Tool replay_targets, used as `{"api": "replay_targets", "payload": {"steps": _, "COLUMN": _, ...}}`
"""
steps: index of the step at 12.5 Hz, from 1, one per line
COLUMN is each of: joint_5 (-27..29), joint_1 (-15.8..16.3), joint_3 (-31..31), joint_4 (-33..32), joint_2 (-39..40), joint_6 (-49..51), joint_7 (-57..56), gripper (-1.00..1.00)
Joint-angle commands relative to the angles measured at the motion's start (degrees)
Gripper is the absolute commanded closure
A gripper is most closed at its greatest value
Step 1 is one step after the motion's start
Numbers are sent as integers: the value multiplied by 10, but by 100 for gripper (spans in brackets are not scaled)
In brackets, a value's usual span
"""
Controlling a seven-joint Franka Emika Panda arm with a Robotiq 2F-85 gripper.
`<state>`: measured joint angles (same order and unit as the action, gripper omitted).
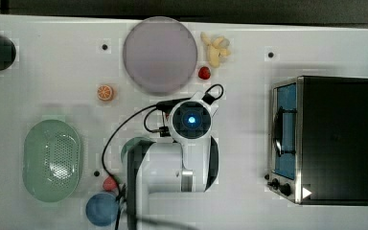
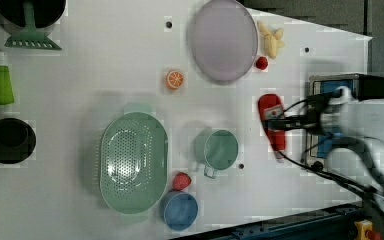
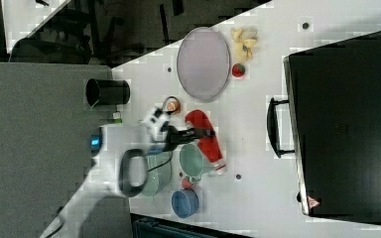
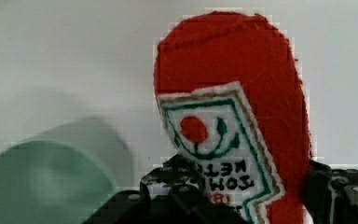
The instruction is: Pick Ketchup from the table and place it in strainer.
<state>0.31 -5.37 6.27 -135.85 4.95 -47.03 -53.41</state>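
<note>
The Ketchup (image 2: 271, 111) is a red bottle with a white label, held above the white table between the green mug (image 2: 217, 149) and the toaster oven. My gripper (image 2: 276, 123) reaches across its middle. In the wrist view the black fingers (image 4: 175, 189) press against both sides of the Ketchup (image 4: 233, 60), so the gripper (image 4: 249, 191) is shut on it. The right view shows the Ketchup (image 3: 211, 144) under the gripper (image 3: 203, 133), next to the mug (image 3: 193, 158). The mint-green strainer (image 2: 132, 162) stands empty beyond the mug, at the top view's left (image 1: 51, 160).
A toaster oven (image 1: 333, 139) fills the top view's right. A purple plate (image 1: 159, 54), bananas (image 1: 214, 48), a small red fruit (image 1: 204, 73) and an orange slice (image 1: 105, 92) lie behind. A strawberry (image 1: 109, 183) and a blue bowl (image 1: 100, 209) sit beside the strainer.
</note>
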Motion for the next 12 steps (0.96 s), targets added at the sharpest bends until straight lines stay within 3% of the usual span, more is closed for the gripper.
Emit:
{"api": "replay_targets", "payload": {"steps": 1, "joint_5": 5, "joint_1": 11, "joint_3": 26, "joint_4": 61, "joint_2": -82, "joint_6": 126, "joint_7": 38, "gripper": -16}}
{"api": "replay_targets", "payload": {"steps": 4, "joint_5": 6, "joint_1": 20, "joint_3": 69, "joint_4": 106, "joint_2": -111, "joint_6": 194, "joint_7": 100, "gripper": -16}}
{"api": "replay_targets", "payload": {"steps": 12, "joint_5": 17, "joint_1": 53, "joint_3": 237, "joint_4": 133, "joint_2": -76, "joint_6": 158, "joint_7": 387, "gripper": -16}}
